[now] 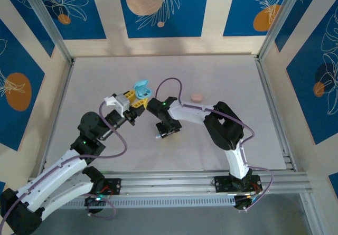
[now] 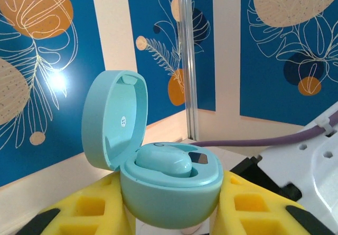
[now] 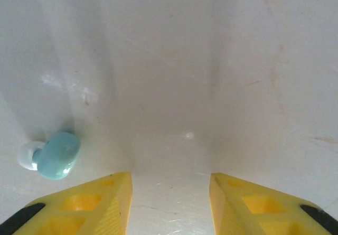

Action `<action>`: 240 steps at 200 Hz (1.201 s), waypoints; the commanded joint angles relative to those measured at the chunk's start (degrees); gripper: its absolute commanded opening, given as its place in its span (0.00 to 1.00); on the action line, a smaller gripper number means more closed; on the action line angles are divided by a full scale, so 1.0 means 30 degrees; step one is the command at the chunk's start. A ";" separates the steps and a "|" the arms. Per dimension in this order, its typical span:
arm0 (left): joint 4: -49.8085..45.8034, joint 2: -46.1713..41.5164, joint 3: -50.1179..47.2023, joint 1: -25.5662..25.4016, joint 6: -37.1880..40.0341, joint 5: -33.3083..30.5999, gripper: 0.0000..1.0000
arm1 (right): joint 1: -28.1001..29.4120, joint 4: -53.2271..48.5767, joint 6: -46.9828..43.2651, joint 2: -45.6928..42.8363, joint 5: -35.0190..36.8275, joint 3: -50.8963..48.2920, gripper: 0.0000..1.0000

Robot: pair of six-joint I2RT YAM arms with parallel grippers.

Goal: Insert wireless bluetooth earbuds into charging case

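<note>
Far left, from above: grips a blue-green case (image 1: 142,90) in the left hand (image 1: 135,99), lifted clear of the counter (image 1: 95,76) near its middle.

Closer in, through the left wrist camera: squeezes the lower half of the case between two yellow fingers (image 2: 87,211), shut tight on it, one at each side. Shows the lid (image 2: 113,120) hinged up and back, hollow side toward the camera. Holds a seated earbud (image 2: 163,163) of the same blue-green, lying in the well of the lower half, with a small dark window just beside it.

Just right of that, from above: points the right hand (image 1: 167,131) down at the counter, close to the left hand but apart from it.

Through the right wrist camera: spreads that hand's yellow fingers (image 3: 259,206) partly open over bare counter, with nothing between them and nothing gripped. Off to one side of them, lying flat on the counter: a loose earbud (image 3: 57,154), blue-green with a white tip, near the closer finger but not touching it.

Farther right, from above: a pink case (image 1: 196,96), closed as far as can be told, resting alone on the counter just beyond the right arm.
</note>
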 commanded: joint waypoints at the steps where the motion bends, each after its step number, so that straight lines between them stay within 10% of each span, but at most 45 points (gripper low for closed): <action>1: 0.0710 -0.0021 0.0669 -0.0202 0.0058 0.0097 0.25 | -0.0386 0.0579 0.0421 -0.1349 -0.1248 -0.0729 0.42; 63: 0.0763 -0.0058 0.0619 -0.0194 0.0055 0.0068 0.25 | -0.1702 0.5649 0.4091 -0.2725 -0.9009 -0.2895 0.39; 240: 0.0738 0.0109 0.0714 -0.0202 -0.0030 0.0181 0.25 | -0.2286 0.6940 0.5554 -0.0626 -1.0231 -0.3496 0.38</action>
